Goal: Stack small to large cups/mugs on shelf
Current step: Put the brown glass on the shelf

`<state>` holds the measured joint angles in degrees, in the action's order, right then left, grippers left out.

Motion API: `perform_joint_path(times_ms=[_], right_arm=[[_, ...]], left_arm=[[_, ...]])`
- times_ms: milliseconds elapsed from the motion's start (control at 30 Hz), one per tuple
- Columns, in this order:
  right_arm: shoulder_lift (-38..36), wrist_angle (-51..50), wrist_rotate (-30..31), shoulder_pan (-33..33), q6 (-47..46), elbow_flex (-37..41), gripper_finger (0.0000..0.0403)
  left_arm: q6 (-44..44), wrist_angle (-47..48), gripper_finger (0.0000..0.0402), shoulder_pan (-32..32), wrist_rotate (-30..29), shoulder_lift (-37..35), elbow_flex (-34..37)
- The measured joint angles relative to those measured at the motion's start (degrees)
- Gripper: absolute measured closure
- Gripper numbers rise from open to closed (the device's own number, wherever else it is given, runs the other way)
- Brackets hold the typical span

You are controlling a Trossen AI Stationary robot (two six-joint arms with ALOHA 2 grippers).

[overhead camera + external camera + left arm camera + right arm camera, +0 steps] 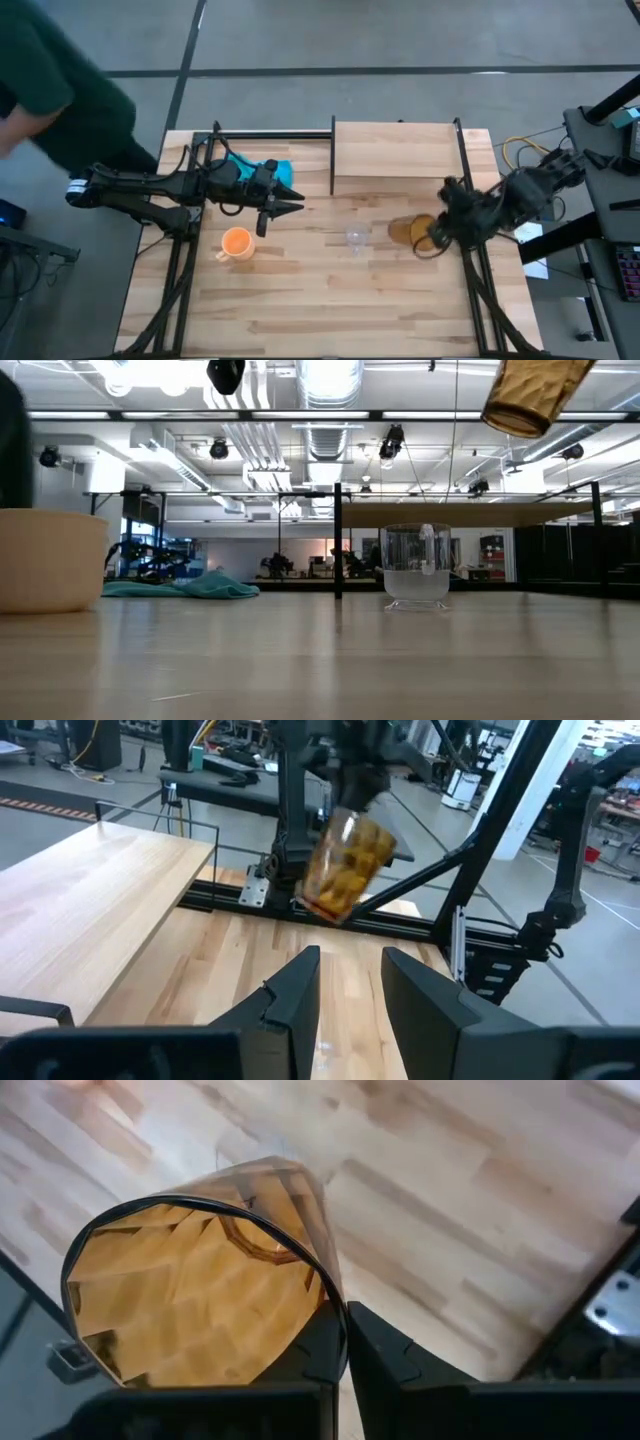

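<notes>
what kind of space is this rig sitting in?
Likely a robotics lab or workshop in an industrial hall. The low view shows exposed ceiling ducts and track lights; the left wrist view shows a concrete floor with cables and equipment racks beyond the wooden table.

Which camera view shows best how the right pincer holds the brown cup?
The right wrist view: the brown cup fills much of its left half, its rim pinched by the right pincer. The left wrist view shows it tilted in the air, blurred. The high view shows it small above the table. The low view shows only its lower end.
</notes>
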<state>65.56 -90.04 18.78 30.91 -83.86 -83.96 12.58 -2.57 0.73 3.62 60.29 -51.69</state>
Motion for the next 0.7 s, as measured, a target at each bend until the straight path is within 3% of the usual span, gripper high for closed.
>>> perform_joint_path(times_ms=[300, 467, 700], right_arm=[[-6.8, 0.0, 4.2, -9.9, 12.2, 0.0, 0.0394], [-8.4, 0.0, 9.5, -16.9, 17.5, 0.0, 0.0394], [-8.4, 0.0, 10.6, -27.1, 21.5, 0.0, 0.0394]], left_arm=[[-2.9, -0.1, 0.0306, 0.0, -1.2, 0.0, 0.0], [-4.5, 0.0, 0.0306, -0.3, -8.7, 0.0, -0.4], [-10.7, 0.0, 0.0306, -0.4, -19.4, 0.0, -1.1]])
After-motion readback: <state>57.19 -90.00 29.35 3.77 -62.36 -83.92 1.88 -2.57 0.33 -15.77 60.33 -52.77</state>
